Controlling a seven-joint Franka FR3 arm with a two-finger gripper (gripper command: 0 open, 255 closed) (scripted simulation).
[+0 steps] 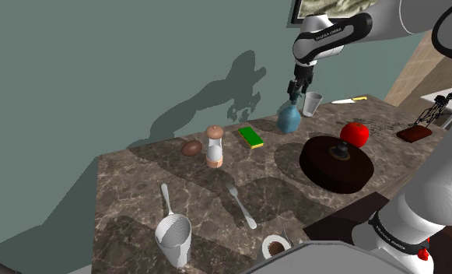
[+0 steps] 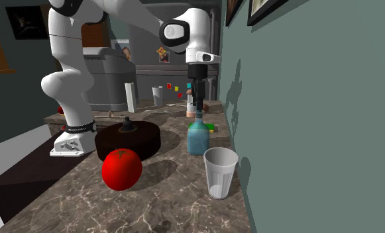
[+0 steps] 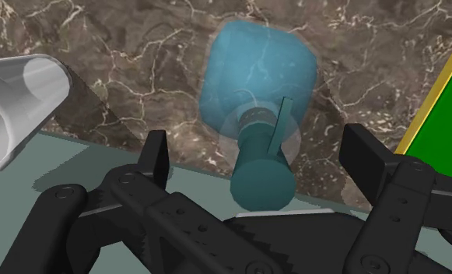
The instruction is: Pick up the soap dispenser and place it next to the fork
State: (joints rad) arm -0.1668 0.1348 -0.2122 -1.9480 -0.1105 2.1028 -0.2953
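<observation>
**Open gripper poised straight above the upright dispenser**

The black two-finger gripper [image 3: 255, 144] hangs with its fingers spread wide, clasping nothing. Just beneath it stands the translucent blue soap dispenser with a teal pump [image 3: 259, 70], on the dark veined marble counter [image 1: 138, 194] close to the wall. Its long axis is vertical, in line with the gripper, and its thin spout lies across the line between the fingers. A straight descent looks enough. The silver fork [image 1: 242, 204] lies well apart, nearer the stand.
</observation>
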